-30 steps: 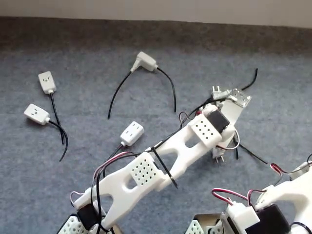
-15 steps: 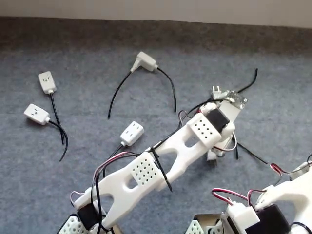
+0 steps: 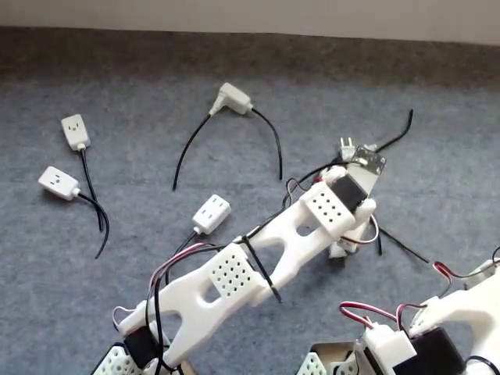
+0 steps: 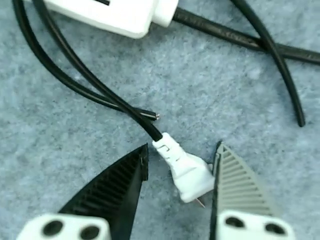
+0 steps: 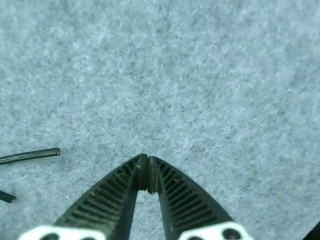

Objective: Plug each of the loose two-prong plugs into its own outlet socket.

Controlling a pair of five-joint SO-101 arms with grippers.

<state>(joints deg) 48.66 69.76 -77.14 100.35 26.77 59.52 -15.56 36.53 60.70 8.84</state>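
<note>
- Grey carpet covers the worktop (image 3: 406, 70) in the high view. The left arm (image 3: 234, 273) stretches across it to a small plug (image 3: 346, 145), which lies partly under the arm.
- A second plug (image 3: 338, 250), whose two prongs show, lies just beyond that arm. An angled plug (image 3: 233, 99) lies well apart, farther back, with its black cable curving away.
- Three white sockets wait with nothing in them. The far socket (image 3: 76, 131) and the edge socket (image 3: 58, 181) sit near each other at one side. The middle socket (image 3: 211, 212) lies just beside the left arm.
- The right arm (image 3: 461, 305) sits at the near corner, well apart from every plug.
- In the left wrist view, the left jaws stand moderately wide, one on either side of what appears to be the small plug (image 4: 185, 170) partly under the arm. They grip nothing yet.
- The plug lies slanted in the gap, with its body close against the grey jaw and apart from the black one. A prong tip points back toward the camera.
- A white socket lies farther off among black cables.
- To do this grasp well, the jaws likely need to close on the moulded body, not on the cable or prongs. Squaring the jaws to the plug first should stop it twisting, and the prongs should be left free for a socket.
- In the right wrist view, the right jaws are pressed together over bare carpet and hold nothing. A loose cable end (image 5: 50, 151) lies nearby.
</note>
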